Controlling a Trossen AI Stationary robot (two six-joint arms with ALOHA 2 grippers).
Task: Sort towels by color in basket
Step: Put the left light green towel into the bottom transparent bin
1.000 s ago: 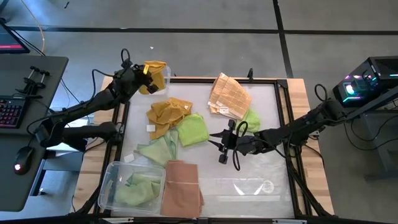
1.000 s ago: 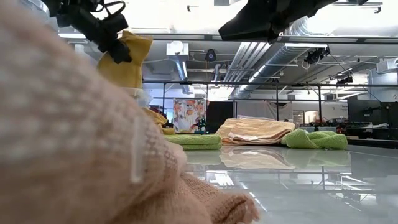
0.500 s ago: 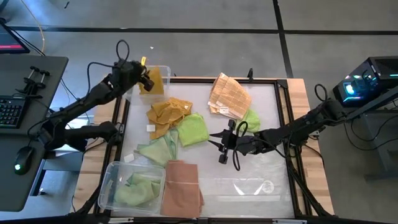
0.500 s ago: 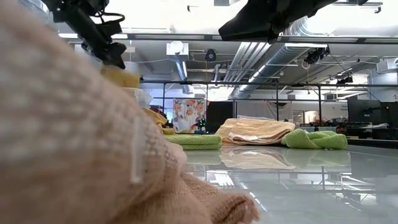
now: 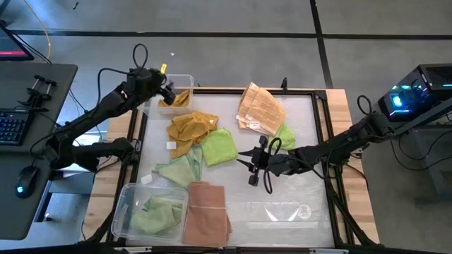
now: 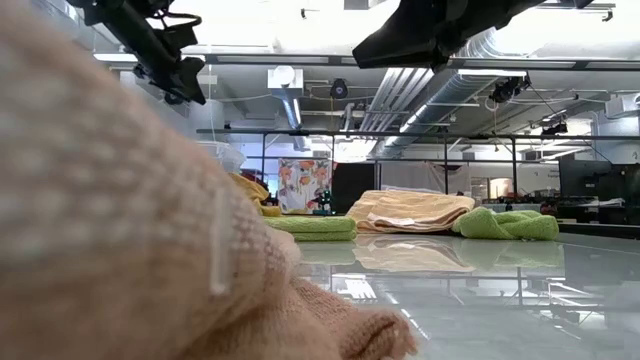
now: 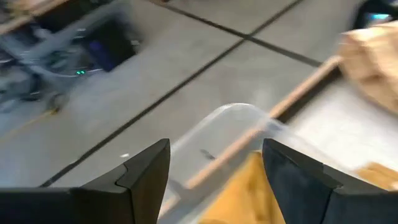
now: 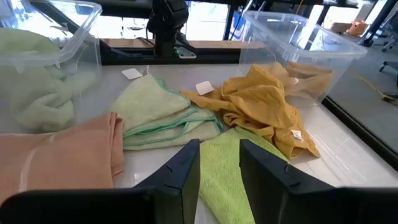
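a glossy white table (image 5: 304,134) in a wooden frame sits on a grey workshop floor, strewn with soft cloth towels. the left gripper (image 5: 164,90) hangs over a clear plastic bin (image 5: 185,82) at the table's far left corner; in its wrist view its two dark fingers (image 7: 148,174) stand wide apart with nothing between them, and a mustard yellow towel (image 5: 176,99) lies in the bin directly below the jaws. the right gripper (image 5: 253,161) hovers well above the table's middle, its fingers (image 8: 184,167) a little apart and empty.

the next mustard piece, a crumpled mustard yellow towel with a white tag (image 5: 190,129), lies just ahead of the right jaws beyond a light green towel (image 5: 219,147), but nearer the left arm, inward from its bin; its long axis runs roughly across the line from the bin toward the table's centre. i judge the left arm the better placed for it. more light green towels fill a second clear bin (image 5: 123,212), beside a salmon pink towel (image 5: 206,212)
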